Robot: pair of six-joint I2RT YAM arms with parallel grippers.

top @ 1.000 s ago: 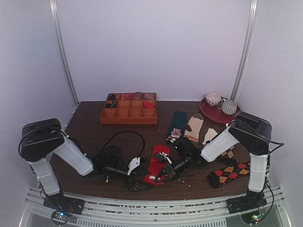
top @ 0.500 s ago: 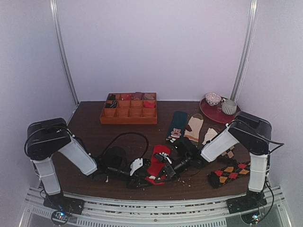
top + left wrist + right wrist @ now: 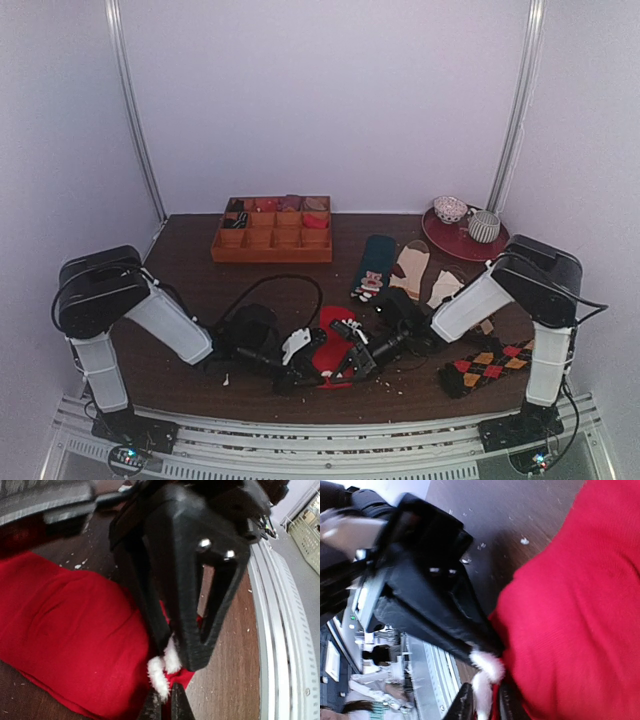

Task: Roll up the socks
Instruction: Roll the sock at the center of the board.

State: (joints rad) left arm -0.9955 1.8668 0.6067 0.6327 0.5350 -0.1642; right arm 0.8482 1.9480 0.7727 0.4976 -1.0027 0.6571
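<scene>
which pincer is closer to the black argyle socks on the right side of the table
Right. The right pincer is letting go of the red socks at their right side, toward the argyle socks; the left pincer grips from their left side, farther away.

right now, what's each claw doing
Left claw: closed, pinching the white-tufted end of the red socks.
Right claw: opening at the same end.
</scene>
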